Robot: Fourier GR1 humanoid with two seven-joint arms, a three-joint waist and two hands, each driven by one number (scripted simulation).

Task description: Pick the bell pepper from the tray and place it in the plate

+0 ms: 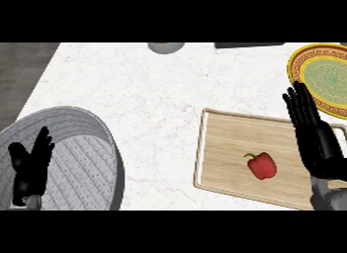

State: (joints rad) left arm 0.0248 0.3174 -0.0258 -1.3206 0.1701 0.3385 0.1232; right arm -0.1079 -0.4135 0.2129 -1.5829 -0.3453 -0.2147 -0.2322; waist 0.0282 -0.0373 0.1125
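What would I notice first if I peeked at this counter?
Probably the red bell pepper, lying alone on the wooden tray at the lower right. Next comes the yellow and green plate in the top right corner. You'd also spot the right hand, open with straight fingers above the tray's right side, and the left hand, open over a big grey basket at the lower left.

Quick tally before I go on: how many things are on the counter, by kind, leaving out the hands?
Bell pepper, red: 1
Wooden tray: 1
Plate, yellow patterned: 1
Large grey basket: 1
Small grey round object at the far edge, cut off: 1
Dark flat object at the far edge, cut off: 1
Total: 6
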